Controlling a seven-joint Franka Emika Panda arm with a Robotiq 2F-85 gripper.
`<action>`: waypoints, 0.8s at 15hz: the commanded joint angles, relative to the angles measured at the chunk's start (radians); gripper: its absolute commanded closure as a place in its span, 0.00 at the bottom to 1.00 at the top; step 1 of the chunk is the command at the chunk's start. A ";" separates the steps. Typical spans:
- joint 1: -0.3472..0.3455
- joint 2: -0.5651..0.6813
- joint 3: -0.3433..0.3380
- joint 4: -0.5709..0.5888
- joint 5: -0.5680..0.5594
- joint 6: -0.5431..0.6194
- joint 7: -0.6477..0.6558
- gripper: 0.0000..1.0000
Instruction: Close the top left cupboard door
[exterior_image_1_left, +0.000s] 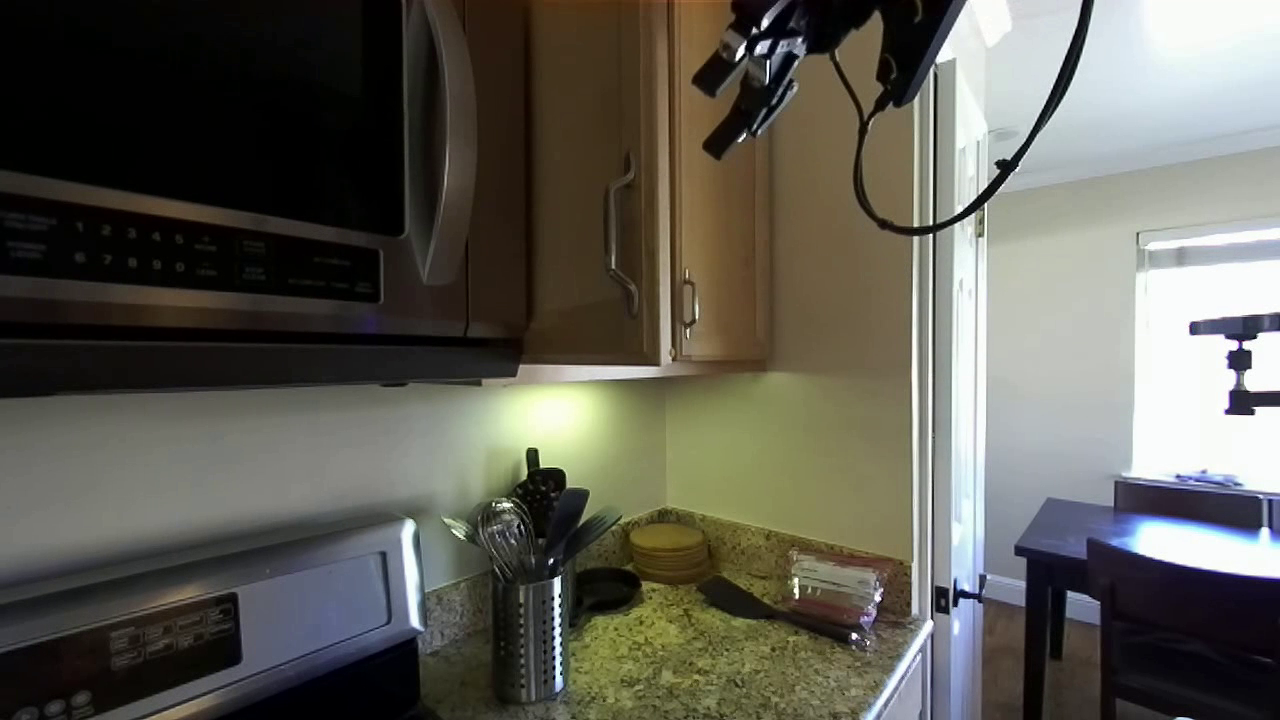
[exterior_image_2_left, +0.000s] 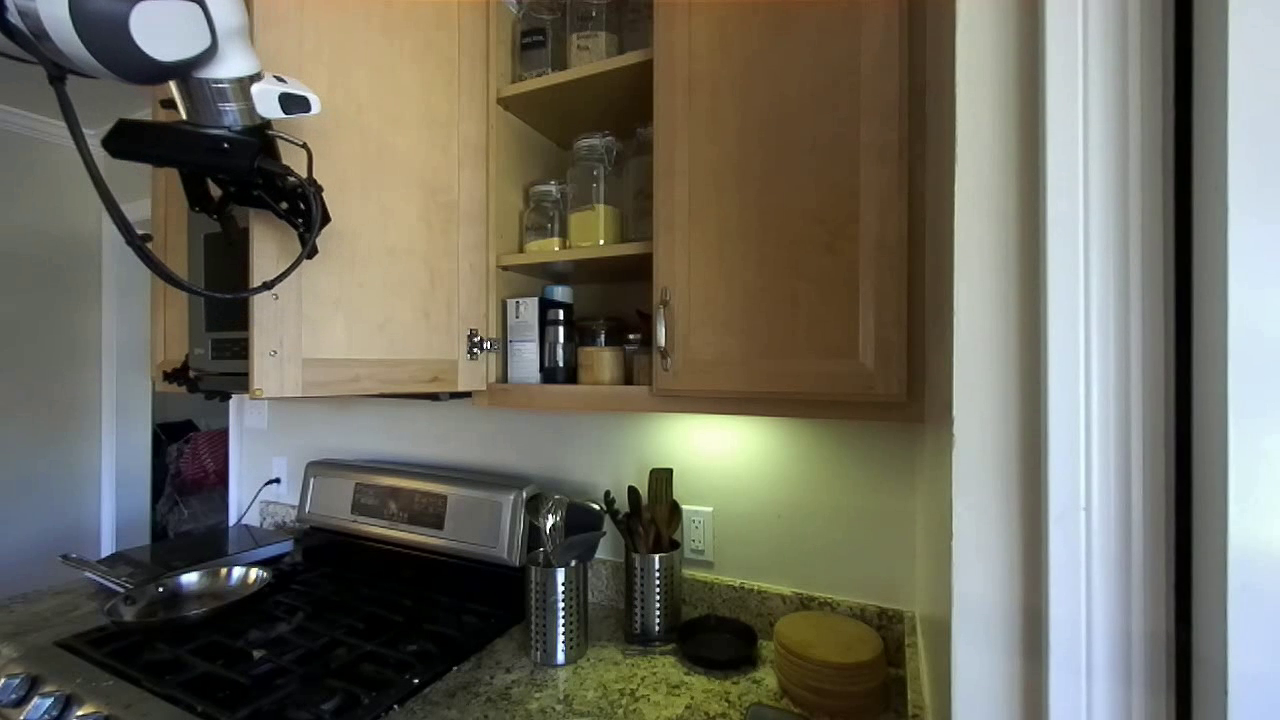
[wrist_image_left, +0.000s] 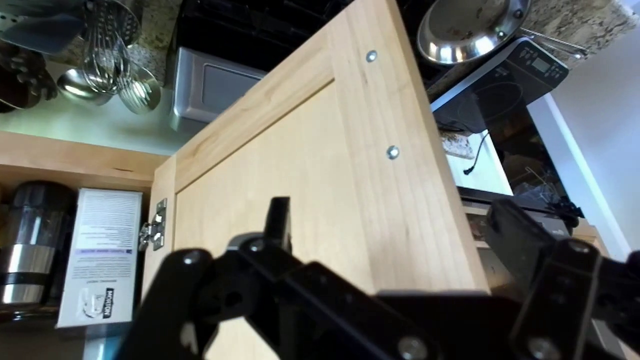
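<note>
The top left cupboard door stands open, swung out from its hinge, with its inner face toward me. In an exterior view its outer face shows the silver bar handle. My gripper is open and empty, high by the door's free edge. In an exterior view the gripper overlaps the door's free side. In the wrist view the gripper has one finger over the door's inner face and the other beyond its free edge. I cannot tell whether it touches the door.
The matching shut door is right of the open shelves, which hold jars and boxes. The microwave is beside the open door. The stove, a pan and utensil holders stand below.
</note>
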 joint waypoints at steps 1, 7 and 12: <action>0.049 0.019 -0.007 0.037 0.031 -0.024 -0.021 0.00; 0.014 0.044 0.049 0.027 -0.014 0.100 0.060 0.00; 0.012 0.091 0.067 0.035 -0.022 0.171 0.100 0.00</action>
